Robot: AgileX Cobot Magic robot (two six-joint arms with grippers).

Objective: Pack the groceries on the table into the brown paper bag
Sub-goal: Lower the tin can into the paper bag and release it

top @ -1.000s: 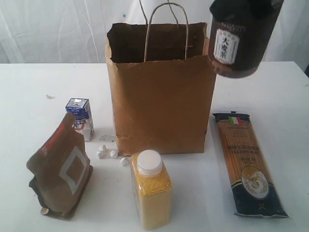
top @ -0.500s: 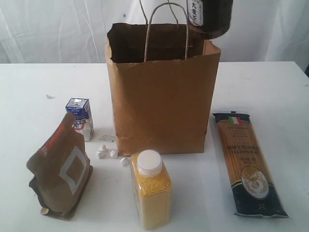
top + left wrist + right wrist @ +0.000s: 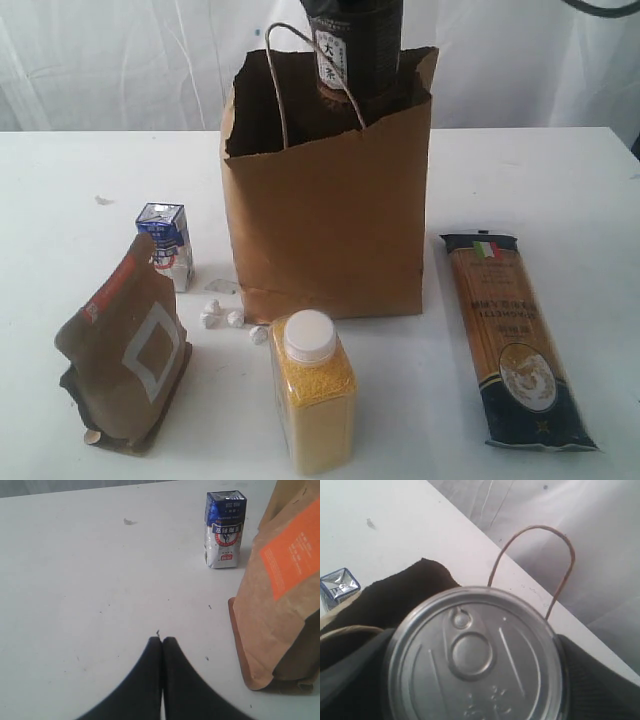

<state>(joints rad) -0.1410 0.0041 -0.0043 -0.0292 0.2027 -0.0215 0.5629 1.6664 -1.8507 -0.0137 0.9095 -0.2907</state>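
The dark can (image 3: pixel 350 45) hangs upright in the mouth of the brown paper bag (image 3: pixel 325 210), its lower part inside the rim. My right gripper (image 3: pixel 475 685) is shut on the can's sides, whose silver lid (image 3: pixel 472 655) fills the right wrist view. On the table (image 3: pixel 540 170) stand the blue-white carton (image 3: pixel 167 243), the brown pouch (image 3: pixel 125 350) and the yellow-grain bottle (image 3: pixel 312 395); the pasta pack (image 3: pixel 510 340) lies flat on the right. My left gripper (image 3: pixel 162 641) is shut and empty, low over the table near the carton (image 3: pixel 225 530) and pouch (image 3: pixel 280 595). No gold-lidded jar shows.
A few small white lumps (image 3: pixel 222 318) lie by the bag's front left corner. One twisted handle (image 3: pixel 310 75) stands up just in front of the can, and the other handle (image 3: pixel 535 565) arches behind it. A white curtain hangs behind the table.
The can has moved left and down, from above the bag's right corner into the bag's mouth. The bag's top and front handle have shifted left.
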